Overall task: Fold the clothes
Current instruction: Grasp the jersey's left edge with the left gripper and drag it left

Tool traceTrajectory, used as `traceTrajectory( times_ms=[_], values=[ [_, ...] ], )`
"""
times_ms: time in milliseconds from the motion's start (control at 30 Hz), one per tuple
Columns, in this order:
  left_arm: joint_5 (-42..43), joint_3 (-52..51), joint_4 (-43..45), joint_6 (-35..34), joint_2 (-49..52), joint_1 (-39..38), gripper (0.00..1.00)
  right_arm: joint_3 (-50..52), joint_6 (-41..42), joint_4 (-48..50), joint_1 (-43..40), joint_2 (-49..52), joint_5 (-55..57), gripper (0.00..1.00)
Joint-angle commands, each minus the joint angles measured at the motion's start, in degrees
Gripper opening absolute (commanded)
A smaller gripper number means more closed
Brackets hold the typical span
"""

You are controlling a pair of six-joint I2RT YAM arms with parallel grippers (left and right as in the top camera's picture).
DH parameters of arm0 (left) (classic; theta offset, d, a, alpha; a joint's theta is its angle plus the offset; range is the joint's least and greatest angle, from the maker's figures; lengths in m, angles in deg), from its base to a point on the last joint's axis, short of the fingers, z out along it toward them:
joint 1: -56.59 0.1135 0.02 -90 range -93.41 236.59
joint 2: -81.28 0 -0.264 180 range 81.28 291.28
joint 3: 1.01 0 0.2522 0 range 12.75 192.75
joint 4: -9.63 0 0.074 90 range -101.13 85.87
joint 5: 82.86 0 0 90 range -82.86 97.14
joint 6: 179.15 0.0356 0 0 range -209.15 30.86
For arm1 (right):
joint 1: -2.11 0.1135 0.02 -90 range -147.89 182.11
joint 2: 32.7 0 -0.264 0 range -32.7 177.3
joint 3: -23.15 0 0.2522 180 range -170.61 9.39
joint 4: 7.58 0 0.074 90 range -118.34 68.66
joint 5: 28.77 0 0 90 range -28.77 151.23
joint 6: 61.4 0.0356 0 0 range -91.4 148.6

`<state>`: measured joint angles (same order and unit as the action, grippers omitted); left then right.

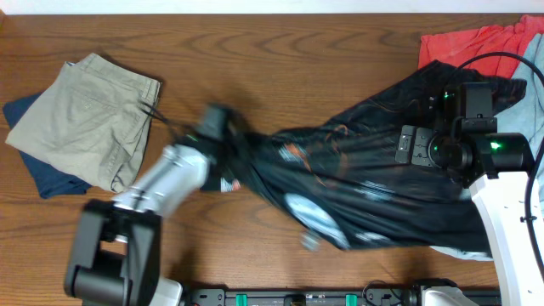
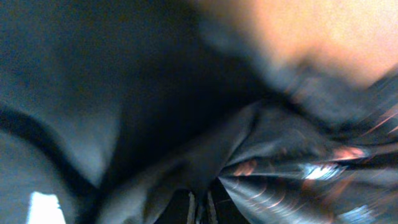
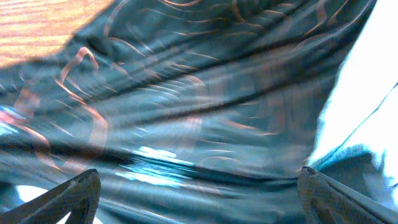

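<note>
A: Left gripper (image 1: 219, 127) state?
B: Clenched on the jersey (image 1: 365, 187), judging by cloth bunching to a point at its tip; wrist view too blurred to confirm
A: Where's the jersey?
B: Crumpled, stretched away right of the khaki shorts (image 1: 85, 119), gathered end nearest them; probably held there to pull it flat
A: Right gripper (image 3: 199, 176)?
B: Fingers spread wide, nothing held, over the jersey's end far from the shorts, likely ready for a hem

On table (image 1: 255, 51): shorts (image 1: 85, 115) far left; jersey (image 1: 374, 187) centre-right; shirt (image 1: 467, 42) behind jersey, far right corner.
</note>
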<state>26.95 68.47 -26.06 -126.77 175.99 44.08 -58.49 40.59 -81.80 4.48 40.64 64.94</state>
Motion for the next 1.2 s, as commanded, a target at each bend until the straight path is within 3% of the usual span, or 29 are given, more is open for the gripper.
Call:
traceTrajectory(
  times_ms=[0, 67, 100, 133, 167, 200, 500, 633, 767, 933, 1033, 1167],
  values=[
    [-2.54, 9.29, -0.31, 5.05, -1.99, 8.74, 0.06, -1.11, 0.61, -0.02, -0.5, -0.79, 0.83, 0.99],
    [-2.51, 13.79, -0.42, 5.05, -1.99, 12.81, 0.06, -1.11, 0.61, -0.22, -0.5, -0.79, 0.83, 0.99],
    [-2.47, 15.17, -0.87, 5.05, -1.99, 14.03, 0.17, -1.11, 0.61, -0.26, -0.5, -0.79, 0.83, 0.99],
    [-2.27, 16.2, -1.64, 5.05, -1.99, 14.97, 0.42, -1.11, 0.61, -0.24, -0.5, -0.79, 0.83, 0.99],
    [-1.77, 16.87, -3.02, 5.05, -1.99, 15.74, 0.78, -1.11, 0.61, -0.24, -0.5, -0.79, 0.83, 0.99],
    [-1.16, 16.9, -4.04, 5.07, -1.99, 15.96, 0.97, -1.09, 0.61, -0.24, -0.5, -0.79, 0.81, 0.99],
    [-0.87, 15.26, -31.52, 5.07, -0.52, 10.25, 0.98, -1.07, 0.59, -0.31, -0.5, -0.79, 0.83, 0.99],
    [-0.79, 9.94, -34.71, 4.31, -0.52, 3.98, 0.98, -1.05, 0.61, -0.68, -0.5, -0.79, 0.83, 0.99],
    [-0.52, 2.58, -31.76, 0.11, -0.52, -4.74, 0.99, -1.05, 0.61, -0.68, -0.5, -0.79, 0.83, 0.99],
    [4.42, -6.38, -19.41, -6.82, -0.52, -15.1, 0.98, -1.03, 0.61, -0.83, -0.5, -0.79, 0.81, 0.99],
    [4.39, -10.99, -10.38, -12.63, -0.52, -20.04, 0.94, -1.03, 0.61, -1.01, -0.5, -0.79, 0.81, 0.99],
    [2.56, -13.6, -1.97, -13.73, -0.52, -22.86, 0.86, -1.03, 0.61, -1.62, -0.5, -0.79, 0.83, 0.99]
  ],
)
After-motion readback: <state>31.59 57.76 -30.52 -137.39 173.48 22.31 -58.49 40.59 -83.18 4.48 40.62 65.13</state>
